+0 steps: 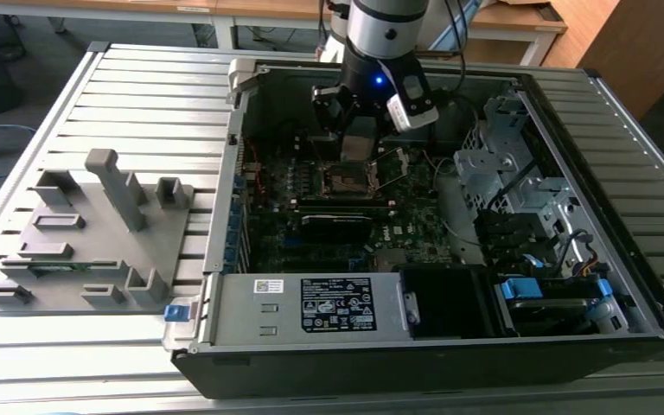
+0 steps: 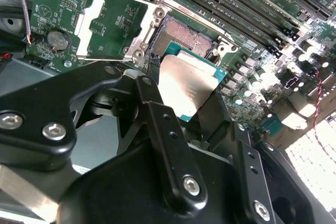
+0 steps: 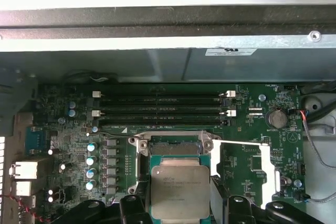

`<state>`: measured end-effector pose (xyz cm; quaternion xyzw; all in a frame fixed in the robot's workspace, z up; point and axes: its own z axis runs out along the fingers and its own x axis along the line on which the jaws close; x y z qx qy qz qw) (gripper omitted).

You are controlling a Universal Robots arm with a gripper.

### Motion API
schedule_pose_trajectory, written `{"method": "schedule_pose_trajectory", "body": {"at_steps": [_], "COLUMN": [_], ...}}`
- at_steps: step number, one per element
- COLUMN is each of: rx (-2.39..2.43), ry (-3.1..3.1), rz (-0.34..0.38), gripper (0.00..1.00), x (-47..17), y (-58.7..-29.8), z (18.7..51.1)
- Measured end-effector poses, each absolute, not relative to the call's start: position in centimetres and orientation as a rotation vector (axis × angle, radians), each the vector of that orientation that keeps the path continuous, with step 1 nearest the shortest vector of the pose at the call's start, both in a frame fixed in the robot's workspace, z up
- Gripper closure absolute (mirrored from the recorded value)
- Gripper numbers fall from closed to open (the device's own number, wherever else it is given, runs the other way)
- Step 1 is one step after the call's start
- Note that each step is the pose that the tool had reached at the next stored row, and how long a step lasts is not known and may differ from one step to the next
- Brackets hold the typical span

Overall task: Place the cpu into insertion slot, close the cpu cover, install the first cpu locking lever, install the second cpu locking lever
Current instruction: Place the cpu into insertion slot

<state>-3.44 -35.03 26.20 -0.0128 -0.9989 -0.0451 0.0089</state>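
- Open pc case holds the motherboard. On it sits the insertion slot, pin field partly showing.
- Count: one cpu, one slot, one cpu cover flipped open right beside the slot, one coin battery.
- The cpu is square with a dull silver top and green edge. The gripper pinches it by two sides, just over the slot.
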Motion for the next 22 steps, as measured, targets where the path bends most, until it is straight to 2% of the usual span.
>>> {"method": "schedule_pose_trajectory", "body": {"at_steps": [22], "rx": [-0.040], "ry": [-3.120], "rz": [-0.141], "gripper": [0.46], "x": [-3.44], "y": [-35.03], "z": [25.66]}}
